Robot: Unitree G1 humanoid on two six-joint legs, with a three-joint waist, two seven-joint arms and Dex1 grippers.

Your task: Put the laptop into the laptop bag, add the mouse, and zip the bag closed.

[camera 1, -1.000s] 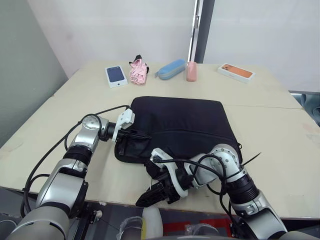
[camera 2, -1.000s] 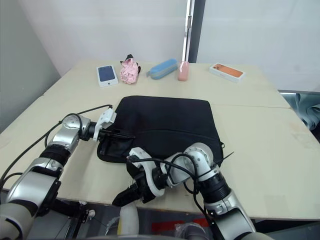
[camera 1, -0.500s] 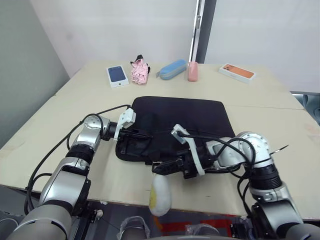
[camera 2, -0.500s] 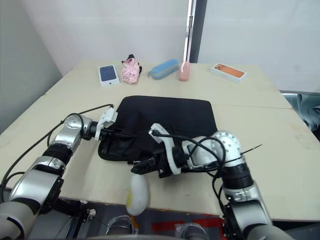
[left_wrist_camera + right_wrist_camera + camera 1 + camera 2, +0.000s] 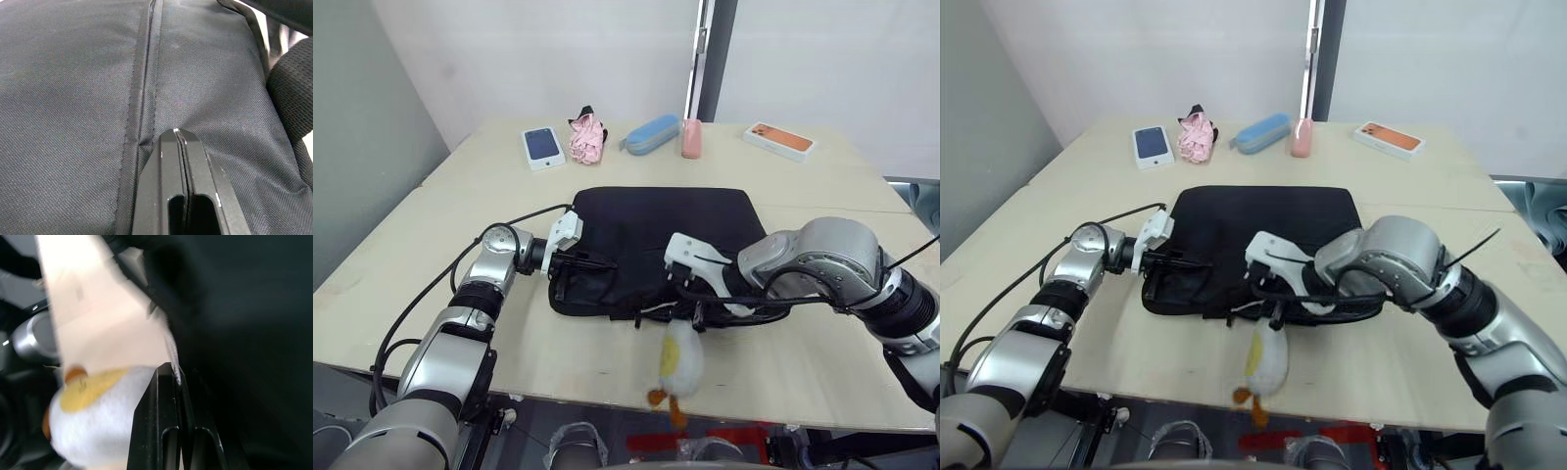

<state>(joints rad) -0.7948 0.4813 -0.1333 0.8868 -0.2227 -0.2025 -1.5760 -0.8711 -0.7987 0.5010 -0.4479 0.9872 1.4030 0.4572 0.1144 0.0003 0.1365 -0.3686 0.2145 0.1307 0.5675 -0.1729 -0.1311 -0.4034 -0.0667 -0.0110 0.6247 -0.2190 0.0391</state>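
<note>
My right claw [image 5: 177,377] is pinched together on a thin white cord at the near edge of the laptop bag [image 5: 656,235], my left claw [image 5: 178,139] resting shut and empty on its soft, floppy fabric, best held by seams on the table [image 5: 460,196].

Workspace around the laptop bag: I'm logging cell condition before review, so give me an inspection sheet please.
Surface: pale wooden table, two boards butted together.
Job's things: black laptop bag lies flat near the front edge; laptop and mouse nothing seen.
Clutter: along the far edge, phone box, pink cloth bundle, blue pouch, pink case, orange phone box. White-and-yellow plush charm dangles off the bag's front edge.
Grippers: left gripper shut and empty, resting on the bag's fabric beside a zip seam; right gripper shut on the charm's thin cord.
Cables: black leads loop along both arms.
Surroundings: white walls, dark vertical post behind the table.
</note>
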